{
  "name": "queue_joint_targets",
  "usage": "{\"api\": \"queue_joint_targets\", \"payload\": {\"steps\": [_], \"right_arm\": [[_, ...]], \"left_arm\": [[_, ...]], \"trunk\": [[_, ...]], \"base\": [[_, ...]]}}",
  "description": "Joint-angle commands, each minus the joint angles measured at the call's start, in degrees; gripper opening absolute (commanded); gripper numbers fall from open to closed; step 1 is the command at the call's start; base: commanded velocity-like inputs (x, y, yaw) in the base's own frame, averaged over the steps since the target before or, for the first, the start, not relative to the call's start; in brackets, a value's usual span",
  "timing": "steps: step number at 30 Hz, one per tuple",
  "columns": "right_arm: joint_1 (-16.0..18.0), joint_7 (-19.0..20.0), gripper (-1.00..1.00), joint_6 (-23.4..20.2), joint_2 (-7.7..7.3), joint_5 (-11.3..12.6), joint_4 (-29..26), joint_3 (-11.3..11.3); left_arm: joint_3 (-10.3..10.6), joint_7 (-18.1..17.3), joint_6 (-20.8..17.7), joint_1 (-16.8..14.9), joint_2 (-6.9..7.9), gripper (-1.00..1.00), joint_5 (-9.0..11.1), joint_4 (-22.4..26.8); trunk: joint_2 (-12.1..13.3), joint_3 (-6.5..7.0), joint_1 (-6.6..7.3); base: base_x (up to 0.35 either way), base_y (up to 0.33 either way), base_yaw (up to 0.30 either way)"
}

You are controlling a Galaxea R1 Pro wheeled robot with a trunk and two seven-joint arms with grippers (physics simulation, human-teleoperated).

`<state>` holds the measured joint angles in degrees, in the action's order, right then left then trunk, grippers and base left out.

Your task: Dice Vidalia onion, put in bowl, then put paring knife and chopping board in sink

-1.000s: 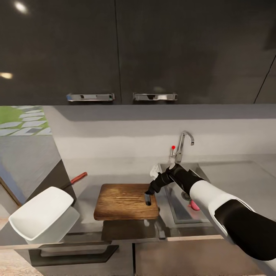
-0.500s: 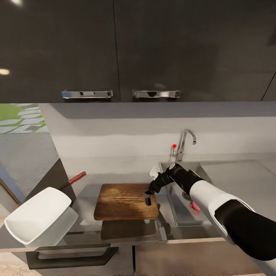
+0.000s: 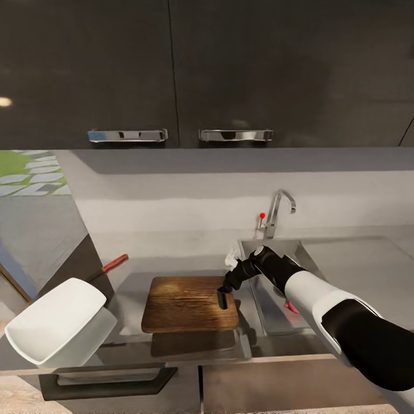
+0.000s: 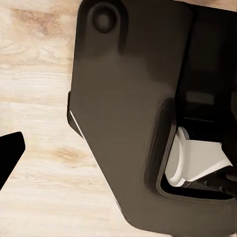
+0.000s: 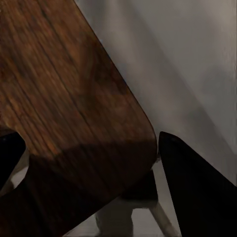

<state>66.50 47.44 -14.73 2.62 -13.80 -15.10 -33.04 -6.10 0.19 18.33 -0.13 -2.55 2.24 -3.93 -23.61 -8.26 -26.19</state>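
The dark brown chopping board (image 3: 184, 302) hangs level a little above the grey countertop (image 3: 129, 287), casting a shadow below. My right gripper (image 3: 224, 290) is shut on the board's end with the handle slot, next to the sink (image 3: 270, 322). In the right wrist view the board's rounded corner (image 5: 74, 98) sits between the two dark fingers (image 5: 197, 187). The red-handled paring knife (image 3: 115, 263) lies on the countertop behind the white bowl (image 3: 54, 322), which sits tilted at the counter's left end. A black fingertip (image 4: 10, 153) of my left gripper shows over wooden floor.
The angular tap (image 3: 276, 210) with a red dot stands behind the sink. A pink object (image 3: 291, 306) lies in the basin beside my forearm. A small pale thing (image 3: 232, 256) sits at the sink's back left corner. Dark upper cabinets (image 3: 172, 69) hang overhead. The robot's dark base (image 4: 133, 113) is below the left arm.
The whole view has shifted a little, so the camera moved. The board stays in my right gripper at about the same place beside the sink.
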Motion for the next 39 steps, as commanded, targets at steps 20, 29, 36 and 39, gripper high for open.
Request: {"api": "queue_joint_targets", "payload": {"steps": [20, 29, 36, 39], "right_arm": [[0.0, 0.3, -1.00, -0.4, 0.15, -0.3, 0.2, 0.3], [0.0, 0.2, -1.00, -0.3, 0.19, -0.5, 0.1, 0.3], [0.0, 0.2, -1.00, -0.3, 0.36, -0.6, -0.2, 0.2], [0.0, 0.1, -1.00, -0.3, 0.47, -0.6, -0.2, 0.2]], "left_arm": [[-0.2, 0.0, 0.3, 0.0, -0.26, 1.00, 0.2, -0.1], [-0.2, 0.0, 0.3, 0.0, -0.35, 1.00, 0.2, -0.1], [-0.2, 0.0, 0.3, 0.0, -0.35, 1.00, 0.2, -0.1], [-0.2, 0.0, 0.3, 0.0, -0.35, 1.00, 0.2, -0.1]], "trunk": [[-0.1, -1.30, -0.03], [-0.1, -1.30, -0.03], [-0.1, -1.30, -0.03], [-0.1, -1.30, -0.03]], "base": [[0.000, -0.024, 0.000], [0.000, 0.000, 0.000], [0.000, 0.000, 0.000], [0.000, 0.000, 0.000]]}}
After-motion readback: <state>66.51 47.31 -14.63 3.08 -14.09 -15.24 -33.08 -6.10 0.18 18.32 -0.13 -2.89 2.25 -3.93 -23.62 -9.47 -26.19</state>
